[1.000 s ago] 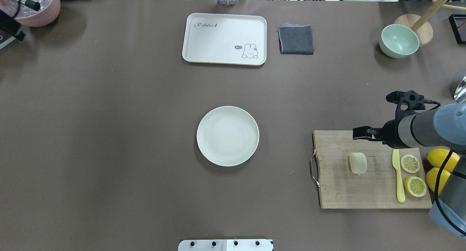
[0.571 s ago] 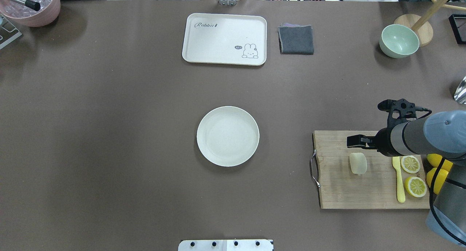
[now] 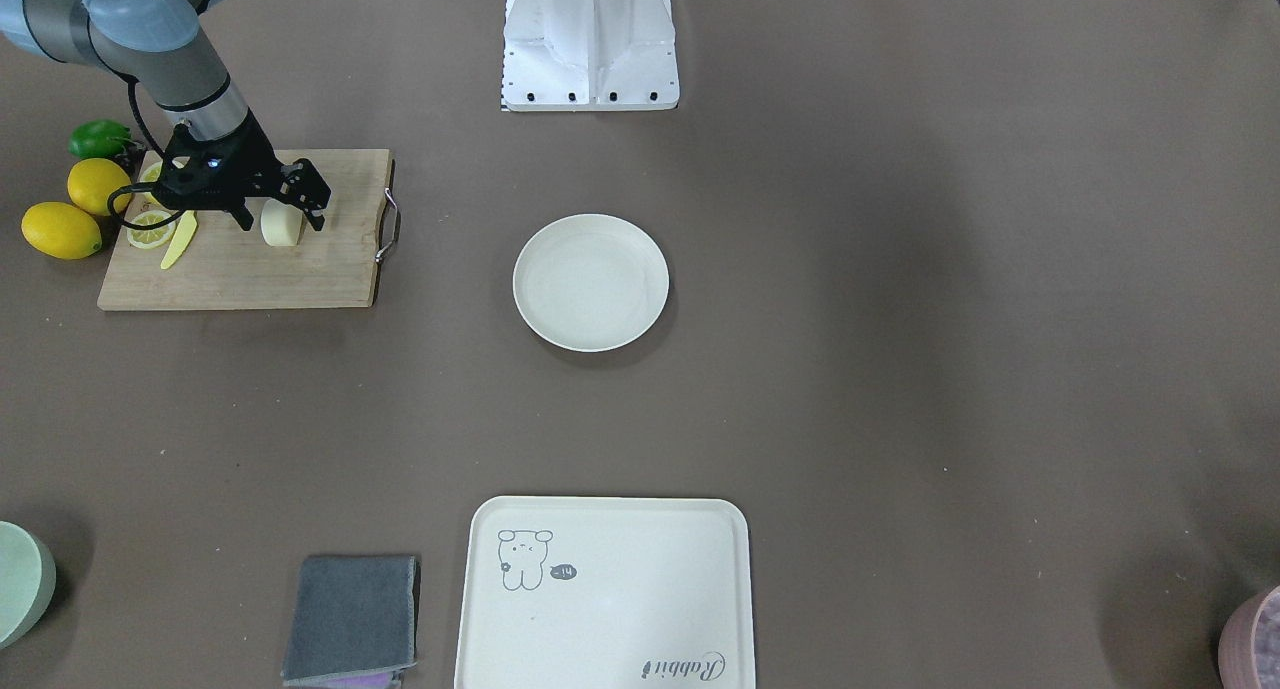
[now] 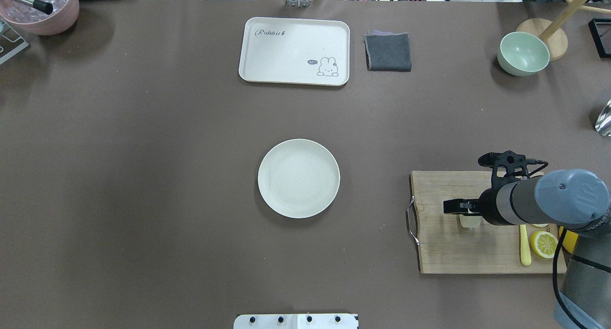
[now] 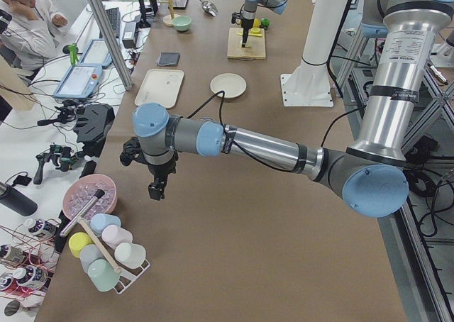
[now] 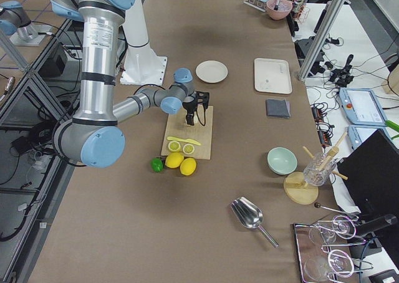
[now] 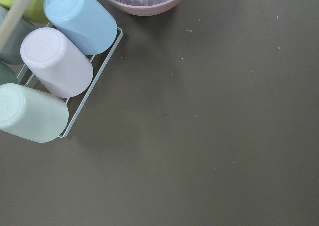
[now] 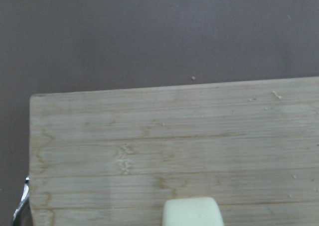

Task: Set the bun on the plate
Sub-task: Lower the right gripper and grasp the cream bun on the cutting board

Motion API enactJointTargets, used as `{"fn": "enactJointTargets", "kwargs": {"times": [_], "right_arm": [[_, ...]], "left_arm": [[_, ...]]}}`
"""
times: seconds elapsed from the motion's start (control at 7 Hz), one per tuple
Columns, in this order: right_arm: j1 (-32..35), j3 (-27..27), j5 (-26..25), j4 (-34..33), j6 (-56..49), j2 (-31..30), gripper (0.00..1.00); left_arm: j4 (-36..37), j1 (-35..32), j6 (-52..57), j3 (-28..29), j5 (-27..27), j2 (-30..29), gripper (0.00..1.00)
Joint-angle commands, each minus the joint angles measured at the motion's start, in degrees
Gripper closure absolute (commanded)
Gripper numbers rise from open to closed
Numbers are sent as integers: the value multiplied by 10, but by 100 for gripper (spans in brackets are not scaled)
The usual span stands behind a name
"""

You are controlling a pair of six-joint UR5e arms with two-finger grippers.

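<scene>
The task is only beginning: the small, smooth, pale cream-yellow bun [image 8: 192, 211] is lying on the wooden cutting board [image 4: 444, 252], the right gripper [image 3: 281, 218] is hovering around it with jaws apart, and the round off-white plate [image 4: 299, 178] is waiting empty

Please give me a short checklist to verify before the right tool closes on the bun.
1. Right tool open: ok.
2. Bun between its fingers: ok, by the front view.
3. Tool low enough to grip: cannot tell.
4. Plate empty: ok.
5. Nothing lies between board and plate: ok.
6. Left tool far from the board: ok.
</scene>
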Motion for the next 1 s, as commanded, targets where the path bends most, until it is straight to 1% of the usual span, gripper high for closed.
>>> {"fn": "enactJointTargets", "kwargs": {"times": [0.0,0.14,0.29,0.43,0.57,0.71,0.86], "right_arm": [[-15,-1,-11,-8,-5,-3,3],[-12,0,-13,-11,-5,-3,23],[-11,0,-15,-12,-6,-2,55],[-10,0,-15,-12,-6,-2,72],[-6,7,-15,-17,-6,-2,80],[-4,24,-14,-48,-6,3,82],[-2,53,-10,-86,-6,7,85]], "left_arm": [[-14,3,-1,0,0,5,2],[-21,3,-1,1,-1,9,2],[-23,4,-1,-1,0,11,2],[-23,5,-1,0,0,12,2],[-23,5,-1,1,0,12,2],[-23,5,-1,1,0,12,2],[-23,5,-1,5,0,12,2]]}}
